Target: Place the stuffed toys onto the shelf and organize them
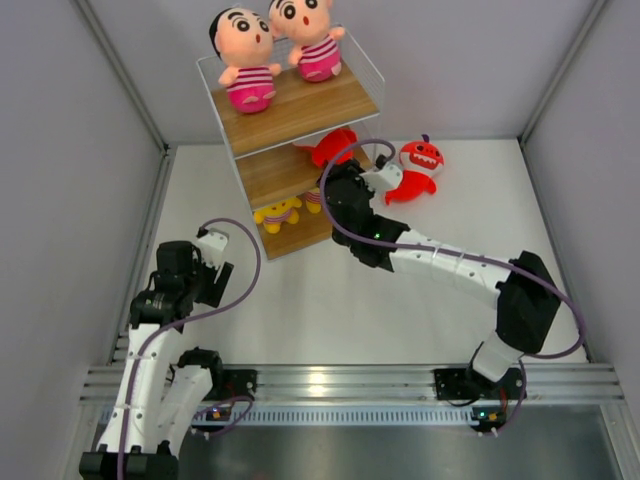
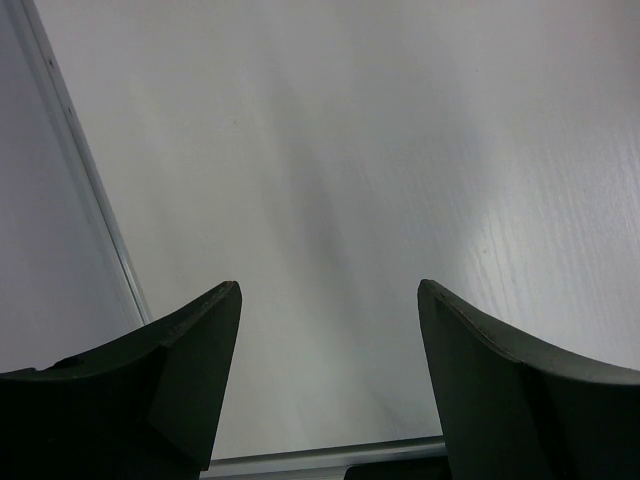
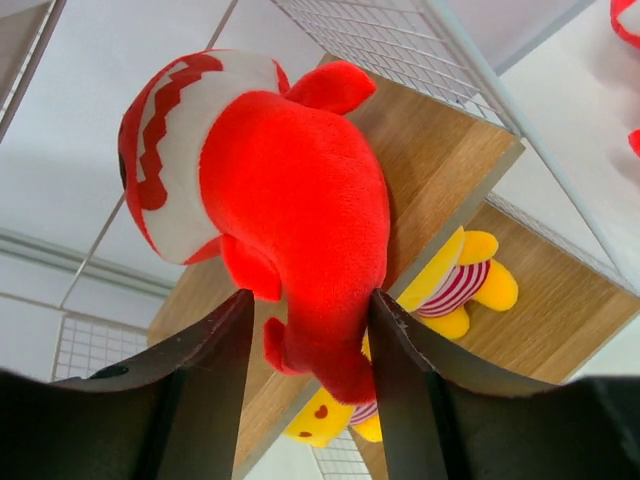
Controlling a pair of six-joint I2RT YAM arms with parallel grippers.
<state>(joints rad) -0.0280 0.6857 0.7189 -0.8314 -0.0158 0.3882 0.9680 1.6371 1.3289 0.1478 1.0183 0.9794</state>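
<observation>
The shelf (image 1: 300, 112) stands at the back. Two boy dolls (image 1: 247, 62) (image 1: 312, 40) sit on its top board. A red shark (image 3: 290, 190) lies on the middle board (image 3: 440, 160), its tail between the parted fingers of my right gripper (image 3: 310, 300); the right finger touches it and the left stands off. Yellow dolls (image 3: 460, 285) (image 3: 325, 420) lie on the bottom board. A second red shark (image 1: 418, 165) lies on the table right of the shelf. My left gripper (image 2: 330, 295) is open over bare table, at the left (image 1: 205, 262).
White walls close in the table on the left, back and right. A metal rail (image 1: 340, 382) carries both arm bases along the near edge. The right arm (image 1: 450, 265) stretches across the table from the lower right toward the shelf.
</observation>
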